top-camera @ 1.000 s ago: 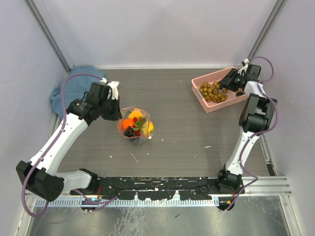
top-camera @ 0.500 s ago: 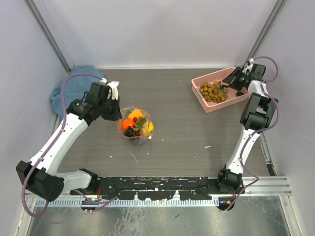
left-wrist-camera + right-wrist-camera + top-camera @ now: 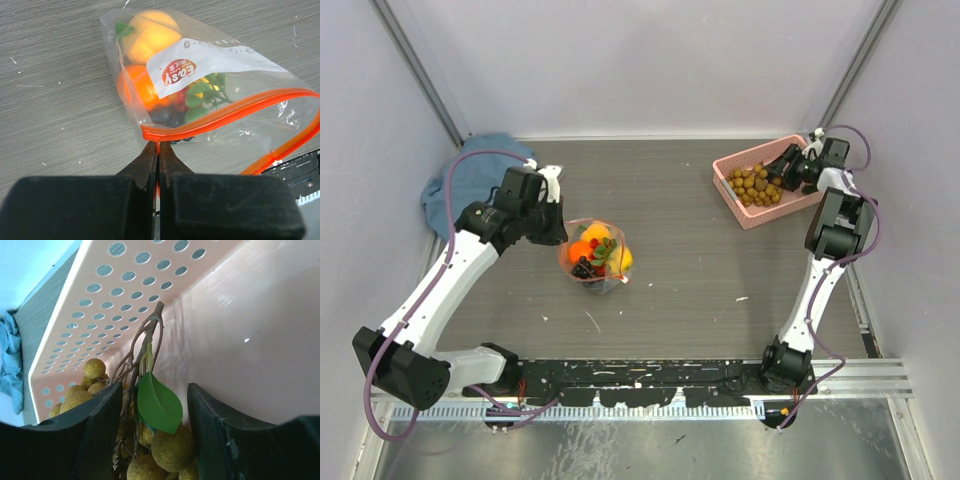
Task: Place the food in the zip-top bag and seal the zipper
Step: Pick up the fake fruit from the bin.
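The left gripper [image 3: 158, 145], jaws closed, is pinching the zipper [image 3: 235, 111] so the bag [image 3: 210, 60], well left of the basket [image 3: 125, 290], is gaping. The right gripper [image 3: 155, 387], jaws apart, is straddling the grapes [image 3: 172, 447] in the basket.

Clear zip-top bag [image 3: 594, 262] lies left of centre, orange-red zipper [image 3: 235, 111] gaping, orange fruit [image 3: 137, 90] and yellow fruit [image 3: 150, 37] inside; olive-brown grapes [image 3: 755, 186] sit upper right.

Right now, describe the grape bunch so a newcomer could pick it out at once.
At the far right corner of the grey table sits a pink perforated basket. Inside lies the bunch of grapes: small olive-brown balls on a twiggy stem with one green leaf, unlike the bright fruits in the zip-top bag.
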Action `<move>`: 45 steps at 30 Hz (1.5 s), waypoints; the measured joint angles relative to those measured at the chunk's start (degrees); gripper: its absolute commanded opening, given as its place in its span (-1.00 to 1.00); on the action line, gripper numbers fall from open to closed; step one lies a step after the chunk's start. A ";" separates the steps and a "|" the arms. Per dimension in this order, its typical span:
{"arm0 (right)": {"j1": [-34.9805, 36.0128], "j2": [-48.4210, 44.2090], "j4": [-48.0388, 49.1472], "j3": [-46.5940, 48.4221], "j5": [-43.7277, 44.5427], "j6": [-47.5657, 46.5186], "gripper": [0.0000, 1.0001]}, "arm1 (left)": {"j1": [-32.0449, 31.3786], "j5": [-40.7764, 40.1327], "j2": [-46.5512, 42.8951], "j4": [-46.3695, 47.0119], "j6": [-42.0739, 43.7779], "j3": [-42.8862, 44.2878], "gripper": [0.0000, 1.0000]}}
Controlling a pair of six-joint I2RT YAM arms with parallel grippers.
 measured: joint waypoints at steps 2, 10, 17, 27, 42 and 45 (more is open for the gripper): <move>0.00 0.42 0.17 0.00 -1.09 0.39 -0.04 | 0.00 0.00 0.00 -0.02 0.00 0.00 -1.00; 0.00 1.22 2.14 -0.70 -4.79 1.97 -0.56 | 0.00 -0.02 -0.02 0.00 0.00 0.00 -1.00; 0.00 -1.79 5.49 -5.09 -5.16 2.64 -0.76 | 0.00 0.00 0.00 -0.02 0.00 0.00 -1.00; 0.07 -15.91 11.54 -12.28 -2.91 2.60 -0.88 | 0.00 0.68 -0.07 0.00 0.00 0.00 -1.00; 0.52 -27.50 13.31 -20.70 3.26 0.68 -0.88 | 0.00 2.73 -0.66 0.02 -0.04 -0.02 -1.00; 1.27 -30.49 13.31 -22.29 3.80 0.52 -0.88 | 0.00 3.15 -0.79 0.02 -0.04 -0.04 -1.00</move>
